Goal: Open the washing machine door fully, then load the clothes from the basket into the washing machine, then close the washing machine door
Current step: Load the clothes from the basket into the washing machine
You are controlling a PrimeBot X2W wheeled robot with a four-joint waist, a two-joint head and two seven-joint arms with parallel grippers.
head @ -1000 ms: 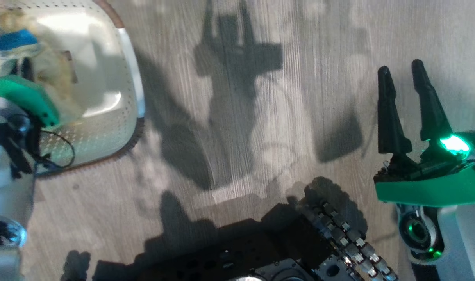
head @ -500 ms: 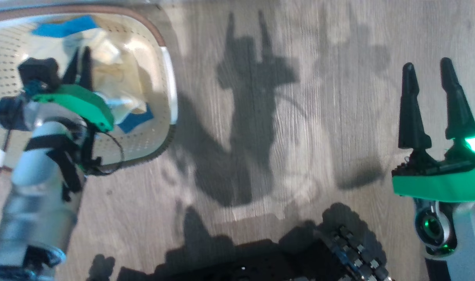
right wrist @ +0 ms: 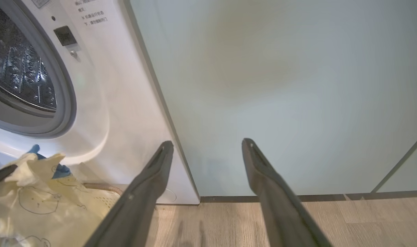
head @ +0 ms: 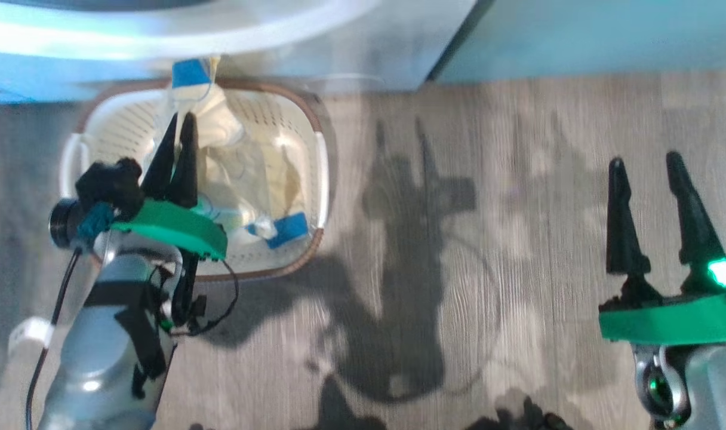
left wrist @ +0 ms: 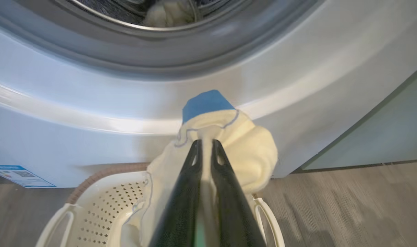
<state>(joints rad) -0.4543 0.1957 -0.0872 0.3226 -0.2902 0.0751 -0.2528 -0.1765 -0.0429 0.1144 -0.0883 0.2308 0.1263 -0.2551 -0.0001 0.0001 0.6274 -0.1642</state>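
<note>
Loading: my left tool (left wrist: 205, 144) pinches a soft pale yellow garment (left wrist: 249, 154) over the cream perforated basket (head: 291, 98), right tool (head: 645, 160) wide; next, lift into the white washer's grey-ringed mouth (left wrist: 153, 58).

We make out a few small printed lines (right wrist: 92, 17) on the washing machine (right wrist: 126, 103) front, perhaps Chinese characters, too small to read. The blue label (left wrist: 20, 175) low on its front is blurred beyond reading.
</note>
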